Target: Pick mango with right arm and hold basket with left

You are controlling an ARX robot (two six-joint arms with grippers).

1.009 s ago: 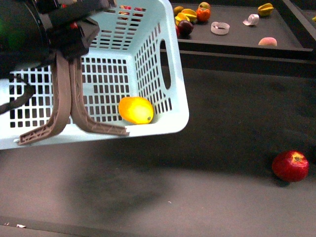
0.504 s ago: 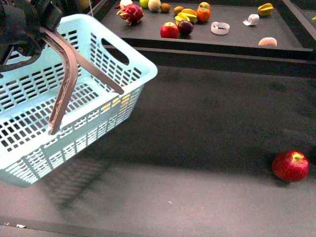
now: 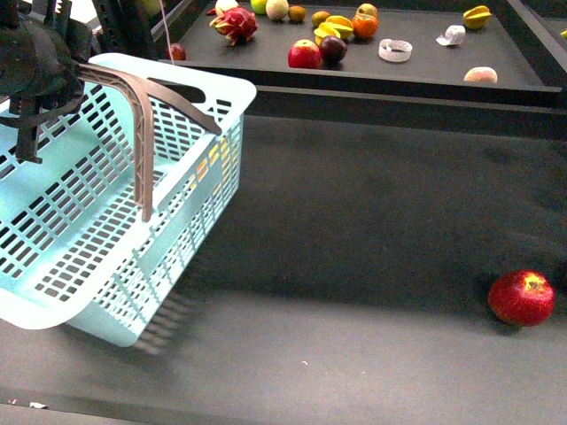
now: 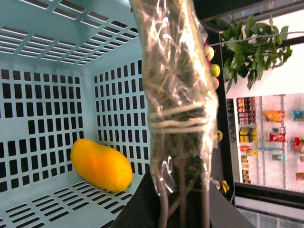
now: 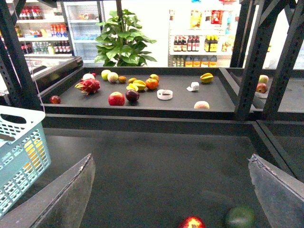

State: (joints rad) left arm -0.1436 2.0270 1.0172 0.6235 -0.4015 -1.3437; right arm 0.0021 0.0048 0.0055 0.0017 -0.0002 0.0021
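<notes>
The light-blue basket (image 3: pixel 177 230) hangs tilted at the left of the front view. My left gripper (image 3: pixel 40 66) is shut on its grey-brown handles (image 3: pixel 142 133) and holds it off the dark table. The yellow mango (image 4: pixel 101 165) lies inside the basket (image 4: pixel 42 95) against a slotted wall. In the front view it shows only as yellow glints through the slots (image 3: pixel 211 166). My right gripper (image 5: pixel 173 190) is open and empty above the table, with the basket (image 5: pixel 19 156) to one side. It is out of the front view.
A red apple (image 3: pixel 521 297) lies on the table at the right, and also shows below the right gripper (image 5: pixel 191 222). A raised back tray (image 3: pixel 399 97) holds a dragon fruit (image 3: pixel 235 24), an apple (image 3: pixel 304 55), star fruits (image 3: pixel 335 28) and a tape roll (image 3: pixel 395 50).
The basket has turned at the left of the view. The mango, plainly seen in its corner before, now shows only through the slots. The red apple has not moved.
</notes>
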